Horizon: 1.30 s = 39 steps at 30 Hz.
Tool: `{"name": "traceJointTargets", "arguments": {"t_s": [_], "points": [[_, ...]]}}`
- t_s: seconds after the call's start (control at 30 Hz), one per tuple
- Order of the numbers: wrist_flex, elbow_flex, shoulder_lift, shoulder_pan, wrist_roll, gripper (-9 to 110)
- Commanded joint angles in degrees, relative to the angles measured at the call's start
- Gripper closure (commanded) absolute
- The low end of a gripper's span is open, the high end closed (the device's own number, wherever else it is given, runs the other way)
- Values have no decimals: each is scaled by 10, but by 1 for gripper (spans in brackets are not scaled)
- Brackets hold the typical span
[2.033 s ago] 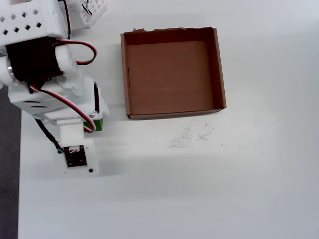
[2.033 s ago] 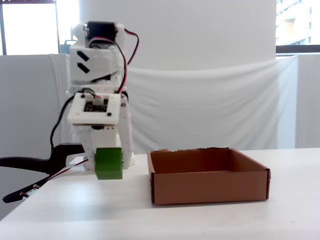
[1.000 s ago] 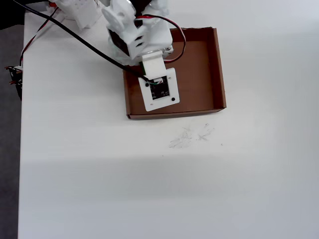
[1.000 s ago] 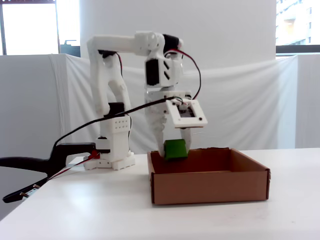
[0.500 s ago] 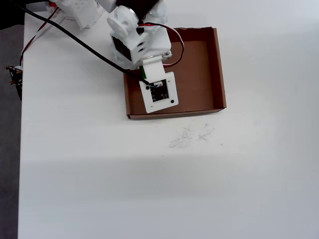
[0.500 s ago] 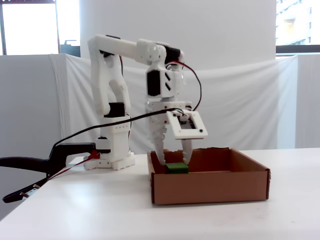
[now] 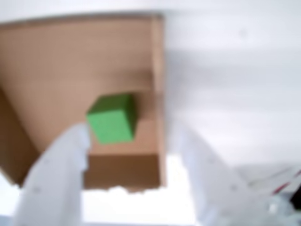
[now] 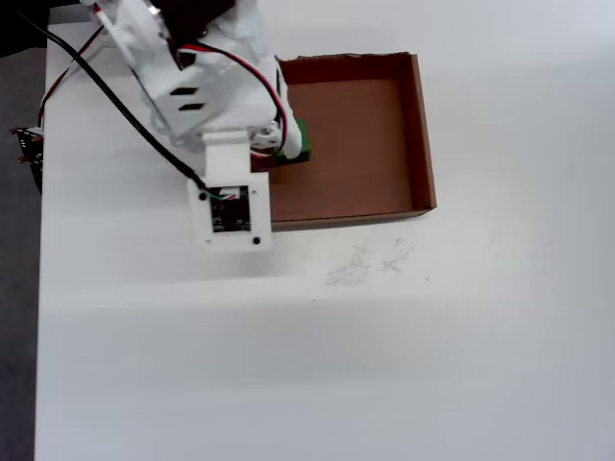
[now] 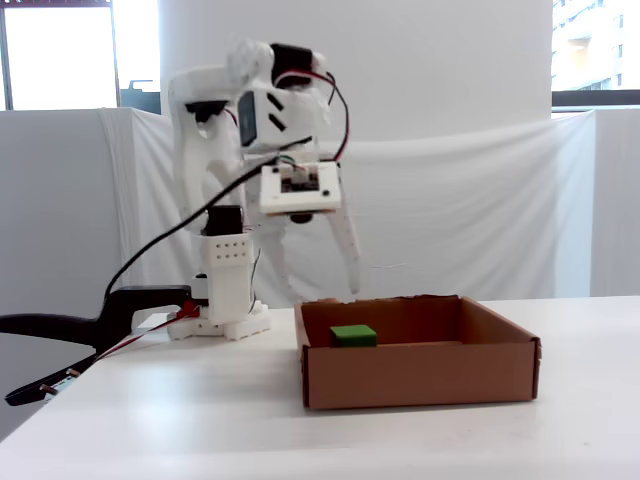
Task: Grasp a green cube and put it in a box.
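The green cube lies on the floor of the brown cardboard box, near its left wall in the fixed view, where the green cube shows just above the front wall of the box. My gripper hangs open above the box's left part, well clear of the cube, with nothing between its fingers. In the wrist view the two white fingers frame the cube and a box corner from above. In the overhead view the arm covers most of the green cube and the left wall of the box.
The arm's base stands left of the box, with a black clamp and cables at the table's left edge. Faint pencil scribbles mark the white table in front of the box.
The gripper opened and let go of the cube, then rose and drew back toward the left. The cube stays on the box floor.
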Motion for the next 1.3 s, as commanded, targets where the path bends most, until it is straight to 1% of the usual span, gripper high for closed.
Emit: {"name": "traceJointTargets", "arguments": {"t_s": [0.0, 0.07, 0.13, 0.17, 0.3, 0.43, 0.63, 0.77, 1.03, 1.27], "points": [[-1, -9, 58, 50, -23, 77], [5, 6, 84, 88, -57, 78], [11, 34, 115, 127, -117, 78], [8, 56, 134, 145, -143, 78], [-33, 178, 236, 200, -196, 78], [-21, 275, 335, 246, -266, 79], [-17, 390, 468, 271, -301, 79], [-4, 432, 517, 316, -365, 79], [54, 477, 609, 326, -374, 79], [52, 541, 696, 330, -374, 79]]}}
